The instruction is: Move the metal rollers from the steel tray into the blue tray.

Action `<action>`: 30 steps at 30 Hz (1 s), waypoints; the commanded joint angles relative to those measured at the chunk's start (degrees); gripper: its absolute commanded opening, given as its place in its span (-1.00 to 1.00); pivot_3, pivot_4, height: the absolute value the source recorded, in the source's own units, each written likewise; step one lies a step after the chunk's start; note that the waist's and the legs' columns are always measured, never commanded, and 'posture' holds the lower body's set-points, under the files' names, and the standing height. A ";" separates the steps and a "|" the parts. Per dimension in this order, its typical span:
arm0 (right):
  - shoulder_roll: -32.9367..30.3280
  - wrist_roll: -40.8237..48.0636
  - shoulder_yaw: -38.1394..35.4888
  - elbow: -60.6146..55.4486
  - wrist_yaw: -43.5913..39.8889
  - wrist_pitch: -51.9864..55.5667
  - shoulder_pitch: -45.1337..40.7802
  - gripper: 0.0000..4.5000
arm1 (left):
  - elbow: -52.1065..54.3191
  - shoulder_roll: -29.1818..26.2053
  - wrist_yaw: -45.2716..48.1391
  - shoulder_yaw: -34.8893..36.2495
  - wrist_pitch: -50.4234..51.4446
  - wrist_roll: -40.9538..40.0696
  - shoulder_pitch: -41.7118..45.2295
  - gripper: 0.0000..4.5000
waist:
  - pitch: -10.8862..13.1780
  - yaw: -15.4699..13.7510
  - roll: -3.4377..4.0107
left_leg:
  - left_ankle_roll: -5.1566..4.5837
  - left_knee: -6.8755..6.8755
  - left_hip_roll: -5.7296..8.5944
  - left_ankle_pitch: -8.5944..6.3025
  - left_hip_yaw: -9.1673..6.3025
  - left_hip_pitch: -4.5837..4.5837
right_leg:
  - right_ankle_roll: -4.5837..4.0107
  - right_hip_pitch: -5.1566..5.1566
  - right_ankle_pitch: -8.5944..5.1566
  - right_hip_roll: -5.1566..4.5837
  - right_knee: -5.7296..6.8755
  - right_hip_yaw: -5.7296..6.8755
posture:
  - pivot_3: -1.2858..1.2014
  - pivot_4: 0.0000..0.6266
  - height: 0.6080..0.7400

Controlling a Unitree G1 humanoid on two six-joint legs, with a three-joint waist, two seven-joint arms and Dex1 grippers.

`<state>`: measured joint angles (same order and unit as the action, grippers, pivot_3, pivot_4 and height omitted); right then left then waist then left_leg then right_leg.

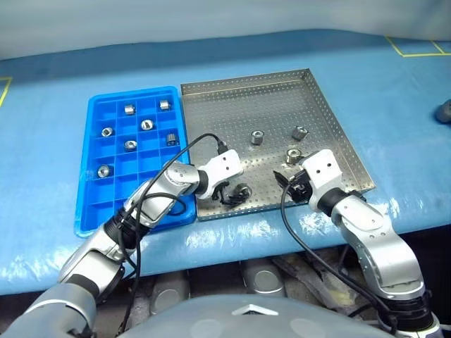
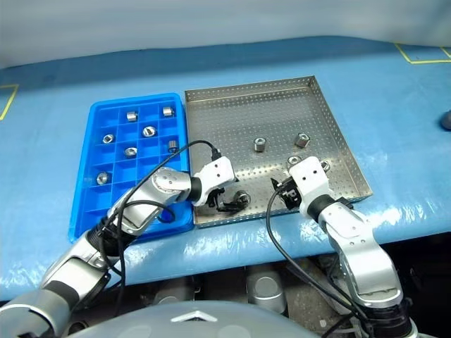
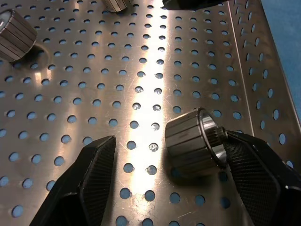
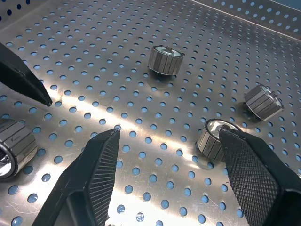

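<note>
Roller near front rim (image 3: pixel 195 146): lies on its side between the fingers, touching one, axis across the gap.
Left tool (image 1: pixel 232 191): wide, empty, nearest.
Right tool (image 4: pixel 164 183): wide, empty.

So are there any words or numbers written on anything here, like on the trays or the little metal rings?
None: no words, numbers or labels can be read anywhere.
The blue tray is plain.
The steel tray bears only rows of holes.
The metal rollers show only grooves, no writing.
The yellow lines on the blue table cover are just tape marks, not letters.
</note>
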<state>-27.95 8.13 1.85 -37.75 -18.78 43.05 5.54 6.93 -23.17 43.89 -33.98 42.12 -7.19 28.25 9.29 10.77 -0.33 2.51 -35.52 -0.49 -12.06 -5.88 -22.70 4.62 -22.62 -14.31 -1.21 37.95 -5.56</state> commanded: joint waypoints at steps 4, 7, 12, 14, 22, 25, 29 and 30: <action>1.12 -0.47 -0.33 -2.03 0.58 -1.67 -0.56 0.58 | -1.52 0.83 -0.27 -0.16 -0.06 2.59 0.50 0.46 | -0.01 0.22 0.01 | 0.00 -0.02 0.00 0.00 0.00 0.00 | 0.01 0.01 0.01 0.00 -0.01 0.00 | -0.18 -0.52 1.00; 1.18 -0.64 0.06 -1.71 0.39 -1.84 -0.63 0.58 | -1.50 1.71 -0.34 0.91 0.08 2.23 0.06 0.03 | -0.01 0.23 0.02 | 0.00 -0.02 0.00 0.00 0.00 0.01 | 0.02 0.01 0.01 0.00 -0.01 0.00 | -0.17 -0.52 1.00; 1.49 -1.11 0.96 -1.07 0.12 -2.13 -1.28 0.58 | 0.46 2.93 1.34 2.60 -1.29 0.01 -1.83 -0.11 | -0.01 0.20 0.02 | -0.02 0.01 0.00 -0.01 0.00 0.00 | 0.01 0.01 0.00 0.00 -0.02 -0.01 | -0.17 -0.52 1.00; 1.51 -1.21 1.13 -0.96 -0.01 -2.25 -1.47 0.58 | 1.75 3.75 2.51 4.50 -1.12 -2.35 -2.66 -0.11 | -0.01 0.21 0.02 | -0.03 0.01 0.00 -0.02 0.00 -0.01 | 0.01 0.00 0.00 0.00 -0.02 -0.01 | -0.17 -0.52 1.00; 1.29 -1.55 1.52 -0.75 -0.11 -2.32 -1.68 0.58 | -0.43 5.71 2.95 7.00 -1.64 -3.96 -1.42 -0.11 | -0.01 0.19 0.02 | -0.04 -0.04 0.01 -0.03 0.00 -0.03 | 0.03 0.00 0.01 0.00 -0.02 -0.01 | -0.17 -0.52 1.00; 1.36 -1.67 1.66 -0.81 -0.11 -2.36 -1.59 0.58 | -1.31 5.79 2.72 5.74 -3.40 -2.18 -1.16 -0.03 | -0.01 0.22 0.02 | -0.05 -0.03 0.01 -0.03 0.00 -0.03 | 0.02 0.00 0.01 0.00 -0.02 -0.02 | -0.17 -0.52 1.00; 1.52 -1.71 1.69 -0.94 0.06 -2.42 -1.44 0.58 | -2.03 6.44 1.27 5.72 -2.25 -1.28 -0.93 0.42 | -0.01 0.21 0.02 | -0.05 -0.02 0.01 -0.03 0.00 -0.04 | 0.02 -0.01 0.01 0.00 -0.03 -0.02 | -0.17 -0.52 1.00; 1.53 -1.70 1.71 -0.95 0.07 -2.40 -1.44 0.58 | -2.28 6.77 0.78 5.93 -1.63 -1.24 -0.81 0.56 | -0.01 0.20 0.02 | -0.05 -0.02 0.01 -0.03 0.00 -0.04 | 0.02 -0.01 0.01 0.00 -0.03 -0.02 | -0.17 -0.52 1.00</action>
<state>-26.53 6.80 4.02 -37.30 -18.82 41.76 4.27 4.53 -17.10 45.48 -28.60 39.98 -8.93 26.24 9.28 10.97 -0.31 2.46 -35.55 -0.48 -12.09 -5.88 -22.74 4.65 -22.63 -14.30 -1.22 37.92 -5.58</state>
